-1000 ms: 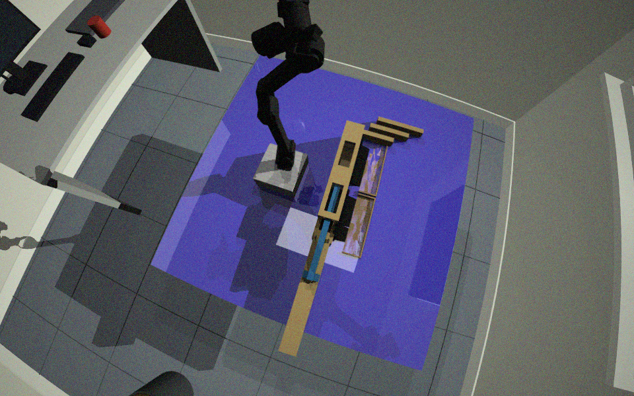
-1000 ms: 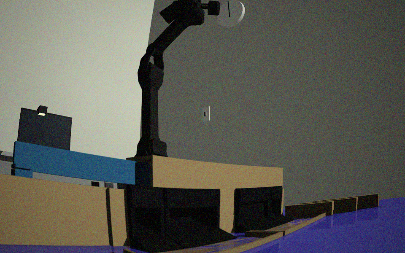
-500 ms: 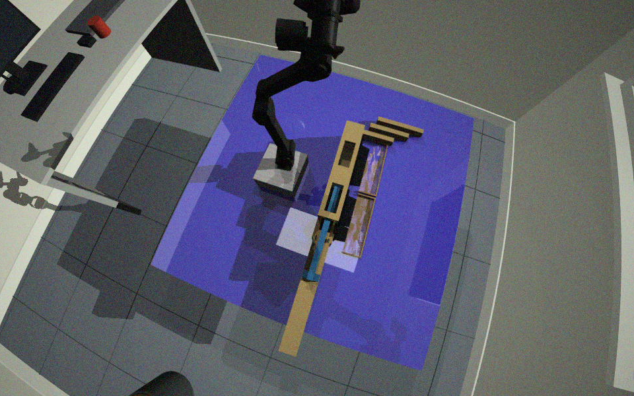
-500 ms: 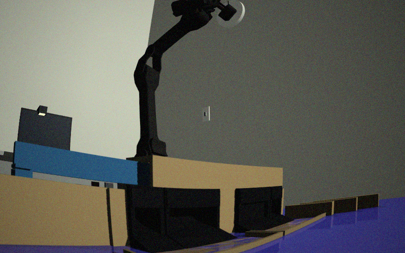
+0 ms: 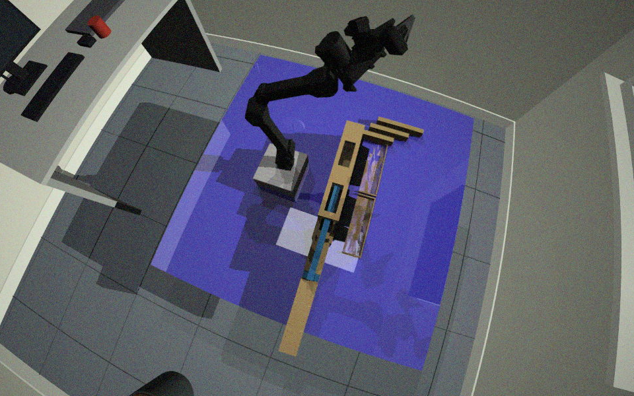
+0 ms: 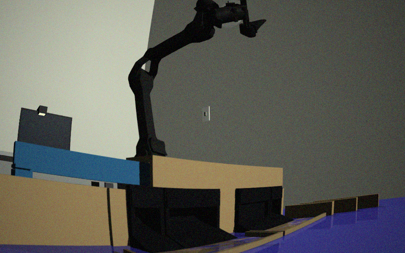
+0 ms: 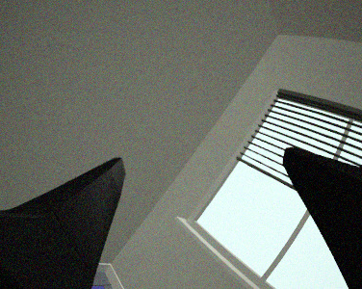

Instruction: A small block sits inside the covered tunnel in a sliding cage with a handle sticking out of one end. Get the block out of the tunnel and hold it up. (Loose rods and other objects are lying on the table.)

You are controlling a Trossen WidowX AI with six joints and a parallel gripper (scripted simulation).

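Note:
The tan covered tunnel [image 5: 342, 174] [image 6: 216, 176] has two top windows and dark side openings. A blue bar with an end piece, seemingly the cage's handle [image 5: 317, 251] [image 6: 71, 160], sticks out of its near end in the top view. Part of the blue bar shows through the nearer top window. I cannot make out the block in any view. My gripper [image 5: 403, 22] [image 7: 206, 160] is open and empty, raised high and well away from the tunnel. The wrist view shows only walls and a window between the fingers.
A long tan rail [image 5: 296, 319] [image 6: 56, 213] lies under and beyond the handle. Black ramps [image 5: 358, 167] slope from the tunnel's side openings toward two shallow tan-edged trays [image 5: 371, 169] [image 5: 358, 226]. Three tan bars [image 5: 401, 126] [image 5: 388, 131] [image 5: 378, 136] lie past the tunnel's far end.

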